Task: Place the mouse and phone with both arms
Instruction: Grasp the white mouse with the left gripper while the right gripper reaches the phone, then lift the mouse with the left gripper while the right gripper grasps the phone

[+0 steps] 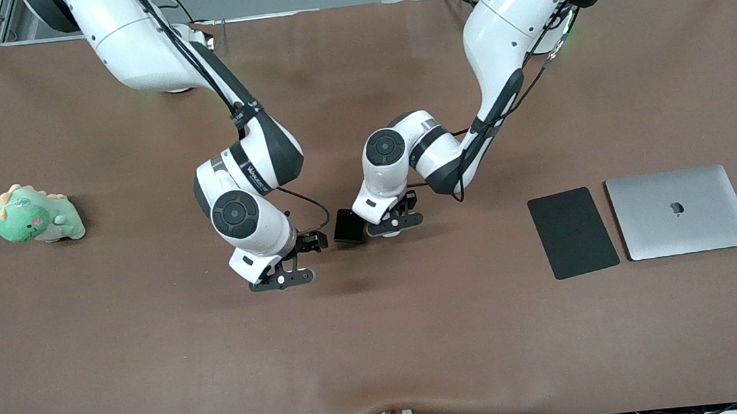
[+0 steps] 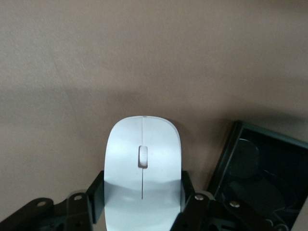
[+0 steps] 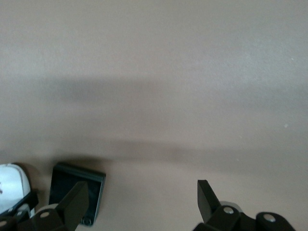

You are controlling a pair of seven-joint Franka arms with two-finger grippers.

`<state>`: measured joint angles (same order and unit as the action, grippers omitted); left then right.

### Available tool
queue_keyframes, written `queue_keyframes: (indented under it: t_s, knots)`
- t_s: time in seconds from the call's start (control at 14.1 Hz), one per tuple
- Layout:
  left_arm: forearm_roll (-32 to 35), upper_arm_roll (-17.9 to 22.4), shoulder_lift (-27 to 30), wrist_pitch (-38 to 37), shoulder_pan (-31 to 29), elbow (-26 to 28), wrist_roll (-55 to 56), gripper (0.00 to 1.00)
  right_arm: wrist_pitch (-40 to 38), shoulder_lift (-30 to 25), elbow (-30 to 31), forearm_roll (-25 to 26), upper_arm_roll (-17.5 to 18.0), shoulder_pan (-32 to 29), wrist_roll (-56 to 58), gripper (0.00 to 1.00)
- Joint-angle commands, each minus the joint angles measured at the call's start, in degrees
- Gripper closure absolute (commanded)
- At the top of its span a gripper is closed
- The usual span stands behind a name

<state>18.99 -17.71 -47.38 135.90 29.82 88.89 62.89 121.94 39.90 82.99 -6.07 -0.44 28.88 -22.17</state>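
The white mouse [image 2: 143, 163] sits between the fingers of my left gripper [image 2: 142, 192], whose pads press on both of its sides. In the front view that gripper [image 1: 401, 212] is low over the middle of the table and hides the mouse. The black phone [image 1: 348, 226] lies on the table right beside it, toward the right arm's end, and also shows in the left wrist view [image 2: 260, 168]. My right gripper [image 1: 296, 261] is open and empty over bare table beside the phone. In the right wrist view the right gripper [image 3: 142, 192] has the phone [image 3: 65, 183] just outside one finger.
A dark grey mouse pad [image 1: 572, 232] and a closed silver laptop [image 1: 680, 211] lie side by side toward the left arm's end of the table. A green dinosaur plush [image 1: 36, 215] sits toward the right arm's end. A brown mat [image 1: 383, 354] covers the table.
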Motion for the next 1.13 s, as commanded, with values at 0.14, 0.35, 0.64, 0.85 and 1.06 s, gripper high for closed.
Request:
queue_keyframes:
  t_s: [0.14,0.35,0.64,0.85,1.06]
  knots:
    - [2.8,0.3,1.7,-0.2,-1.2,-0.9,1.2,0.50,1.0,2.3,-1.3,1.3,0.0,3.6,-9.7,0.00]
    - [2.8,0.2,4.7,-3.6,-2.8,-0.9,-1.0,0.50,1.0,3.3,-1.5,1.0,0.0,4.3,-12.8,0.00]
    - [2.4,-0.4,9.5,-7.1,-7.7,0.6,-6.2,0.50,2.5,5.5,-2.6,1.6,-0.2,6.7,-15.1,0.00]
    - [1.8,-2.1,13.2,-7.2,-12.7,3.9,-8.7,0.49,2.7,7.4,-4.5,2.7,-0.3,8.6,-18.5,0.00]
    - [1.8,-3.5,15.2,-9.9,-16.6,5.1,-11.7,0.50,2.8,8.7,-5.7,4.7,-0.3,9.6,-19.2,0.00]
